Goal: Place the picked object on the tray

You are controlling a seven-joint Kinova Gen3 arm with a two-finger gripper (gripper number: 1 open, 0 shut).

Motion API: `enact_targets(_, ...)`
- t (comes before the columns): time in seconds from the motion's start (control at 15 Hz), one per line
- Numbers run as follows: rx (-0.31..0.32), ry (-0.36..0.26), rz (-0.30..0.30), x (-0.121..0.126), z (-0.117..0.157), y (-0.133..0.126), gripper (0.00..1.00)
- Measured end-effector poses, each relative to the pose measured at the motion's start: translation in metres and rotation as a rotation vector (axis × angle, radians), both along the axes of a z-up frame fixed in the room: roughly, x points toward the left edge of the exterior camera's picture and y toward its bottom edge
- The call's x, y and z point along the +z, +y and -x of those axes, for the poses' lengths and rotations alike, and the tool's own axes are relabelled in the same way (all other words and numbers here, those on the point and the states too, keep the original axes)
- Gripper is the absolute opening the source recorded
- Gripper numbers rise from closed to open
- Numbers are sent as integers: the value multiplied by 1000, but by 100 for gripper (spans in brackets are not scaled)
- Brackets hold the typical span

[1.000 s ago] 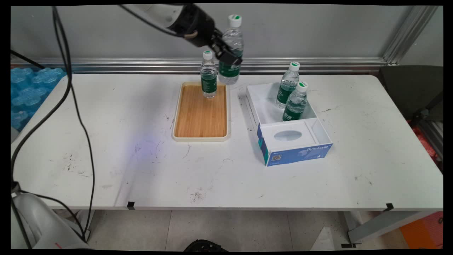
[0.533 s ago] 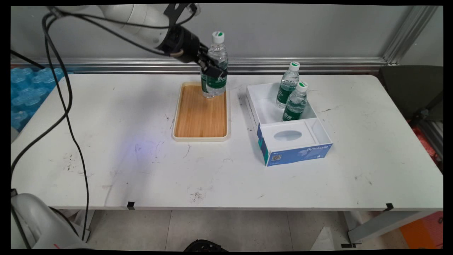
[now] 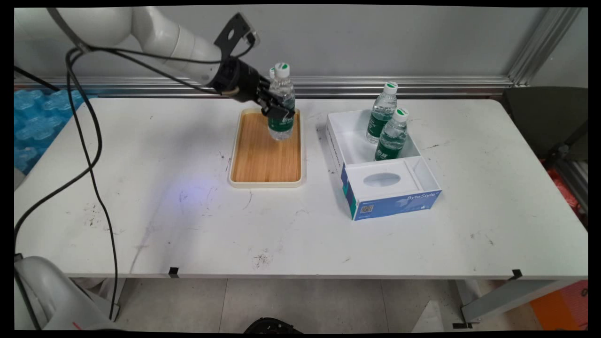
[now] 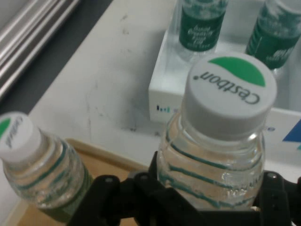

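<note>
Main view, largest first: white table (image 3: 300, 225), scuffed with dark marks. On it, to the right of the black two-finger gripper (image 3: 277, 109), sits an open white cardboard box with blue sides (image 3: 382, 164); its front face reads "Byte Style" beside a small code square. Directly below the gripper lies a rectangular bamboo tray with a cream rim (image 3: 266, 149).

The gripper is clamped around the body of a clear plastic water bottle with a green label and white cap (image 3: 281, 104), held upright over the tray's far end; whether its base touches the tray cannot be determined. In the hand view, the cap (image 4: 229, 92) carries a green segment and the legible word "Cestbon"; the body shows green-tinted ribs. The black linkage covers the lower part.

A second matching bottle (image 4: 40, 167) stands just beside the held one, on the tray; in the main view only its cap edge shows behind the held bottle. Two further green-labelled bottles (image 3: 382, 117) (image 3: 392, 136) stand in the box's far compartment; their label lettering is too blurred to read, and the hand view cuts off their tops.
</note>
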State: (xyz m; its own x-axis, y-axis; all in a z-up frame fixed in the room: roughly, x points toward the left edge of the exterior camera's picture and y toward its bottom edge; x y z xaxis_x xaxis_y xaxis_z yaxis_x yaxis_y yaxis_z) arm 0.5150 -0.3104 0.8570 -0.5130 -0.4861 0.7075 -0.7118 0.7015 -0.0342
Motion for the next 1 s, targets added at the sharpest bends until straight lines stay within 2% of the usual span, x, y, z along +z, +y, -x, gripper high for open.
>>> enact_targets(0.47, -11, -1, 0, -45, -11, -5, 0)
enact_targets(1.0, -35, 4, 21, -71, -14, -7, 0)
